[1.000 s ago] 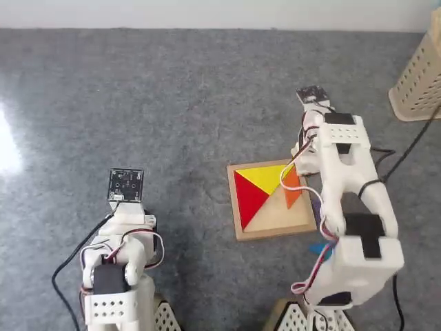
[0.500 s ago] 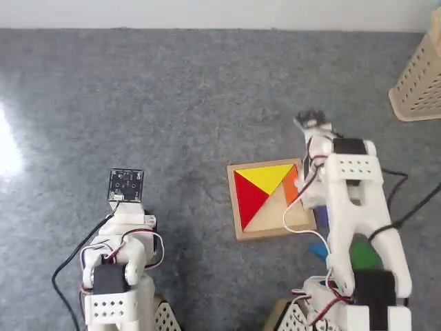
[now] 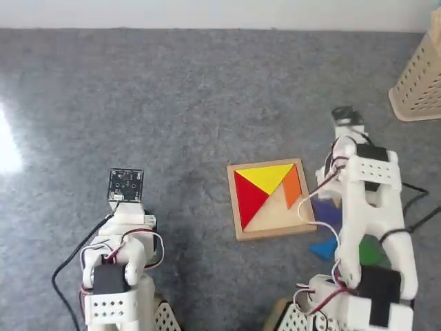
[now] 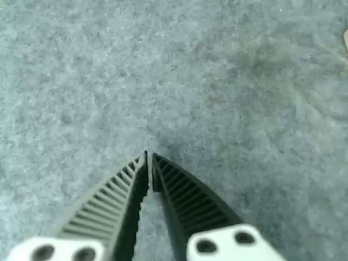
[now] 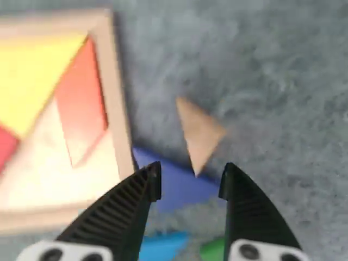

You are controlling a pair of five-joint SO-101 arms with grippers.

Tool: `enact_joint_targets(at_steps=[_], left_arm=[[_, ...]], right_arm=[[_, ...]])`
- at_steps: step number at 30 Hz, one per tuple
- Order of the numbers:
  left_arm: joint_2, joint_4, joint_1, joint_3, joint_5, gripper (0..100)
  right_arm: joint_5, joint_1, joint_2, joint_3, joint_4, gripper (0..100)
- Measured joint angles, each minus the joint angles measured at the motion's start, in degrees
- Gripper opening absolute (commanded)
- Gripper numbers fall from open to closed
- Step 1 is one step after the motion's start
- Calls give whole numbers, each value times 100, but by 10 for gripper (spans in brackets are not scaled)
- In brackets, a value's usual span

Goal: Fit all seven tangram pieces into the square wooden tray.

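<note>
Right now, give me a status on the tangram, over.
Left gripper shut over carpet. Right gripper open above loose pieces beside tray. Yellow, red, orange seated; four outside. No blocker seen.

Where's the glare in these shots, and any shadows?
High view: a white glare patch washes out the carpet at left. Left wrist view: even light, no glare around the left gripper. Right wrist view: no glare on the tray.

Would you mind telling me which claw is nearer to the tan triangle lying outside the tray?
The right. The right claw hangs open just beside the tan triangle; the left claw is shut over bare carpet, on the far side of the tray.
</note>
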Motion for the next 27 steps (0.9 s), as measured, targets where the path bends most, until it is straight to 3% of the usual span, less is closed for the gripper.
enact_joint_targets(at_steps=[3,15,27], left_arm=[[0,0,0,0,0,12],[0,0,0,0,0,12],[0,0,0,0,0,12]], right_arm=[[-369,26,563,-440,-105,192],[-413,123,2857,-2110,0,191],[-396,62,2778,-2356,633,189]])
